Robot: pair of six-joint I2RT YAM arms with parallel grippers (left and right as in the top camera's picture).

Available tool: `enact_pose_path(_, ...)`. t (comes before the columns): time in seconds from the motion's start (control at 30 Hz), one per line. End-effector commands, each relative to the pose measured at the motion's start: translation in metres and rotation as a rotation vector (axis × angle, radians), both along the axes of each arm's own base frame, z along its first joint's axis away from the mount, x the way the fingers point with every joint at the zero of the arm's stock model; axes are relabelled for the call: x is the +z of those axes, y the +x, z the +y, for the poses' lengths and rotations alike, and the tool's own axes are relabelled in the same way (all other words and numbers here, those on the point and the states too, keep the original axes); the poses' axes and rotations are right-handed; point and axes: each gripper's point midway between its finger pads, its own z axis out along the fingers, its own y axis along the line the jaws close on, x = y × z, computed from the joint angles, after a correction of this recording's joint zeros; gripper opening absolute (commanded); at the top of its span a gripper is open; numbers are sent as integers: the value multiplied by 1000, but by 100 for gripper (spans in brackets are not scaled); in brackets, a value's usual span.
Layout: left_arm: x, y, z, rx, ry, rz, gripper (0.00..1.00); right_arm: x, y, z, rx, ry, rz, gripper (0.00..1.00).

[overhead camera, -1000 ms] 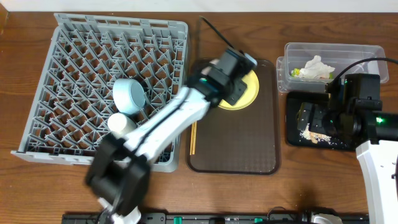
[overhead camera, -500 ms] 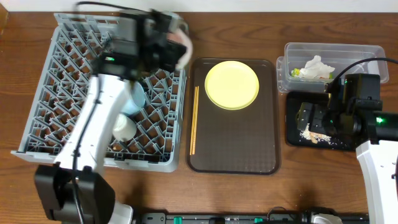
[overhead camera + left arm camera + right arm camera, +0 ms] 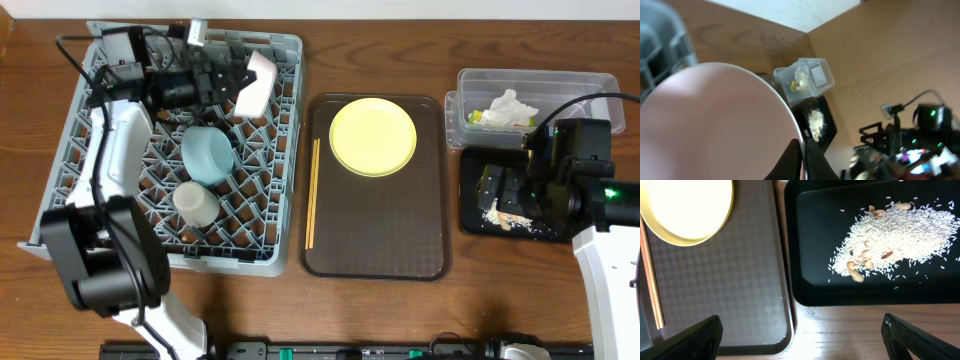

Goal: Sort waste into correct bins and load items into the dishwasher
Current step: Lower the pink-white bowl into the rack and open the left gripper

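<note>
My left gripper [image 3: 232, 85] is shut on the rim of the white bowl with pinkish outside [image 3: 254, 84] and holds it on edge over the back right of the grey dish rack [image 3: 120, 245]. In the left wrist view the bowl [image 3: 715, 125] fills the lower left of the frame with my fingers [image 3: 803, 160] pinching its edge. The light blue bowl [image 3: 207, 154] and small white cup [image 3: 196, 202] sit in the rack. The yellow-green plate [image 3: 372, 136] and chopsticks [image 3: 313, 190] lie on the brown tray [image 3: 380, 240]. My right gripper [image 3: 800, 335] is open above the black tray [image 3: 810, 287] holding crumbs [image 3: 890, 235].
The clear tub [image 3: 580, 82] at the back right holds the crumpled wrapper [image 3: 508, 110]. The black tray [image 3: 470, 222] sits in front of it, under my right arm. Cables run along the table's front edge.
My left arm has swung from the brown tray over to the rack's back, carrying the pinkish bowl off the plate. The right arm has not moved.
</note>
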Motion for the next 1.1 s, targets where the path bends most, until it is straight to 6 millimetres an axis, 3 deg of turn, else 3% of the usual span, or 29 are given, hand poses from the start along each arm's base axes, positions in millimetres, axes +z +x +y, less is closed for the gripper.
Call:
enact_pose_path(0.0,-15,2,13,4,-95,113,6,8,2,-3,-3,-11,-25,99)
enact_pose_path(0.3,-48,12,27,33,-148,235,6,8,2,-3,-3,-10,-25,99)
enact_pose_path(0.6,-33,25,29,65,-256,416,6,8,2,-3,-3,-11,-25,99)
enact_pose_path(1.07,-44,34,31,158,-263,566,6,8,2,-3,-3,-11,-25,99)
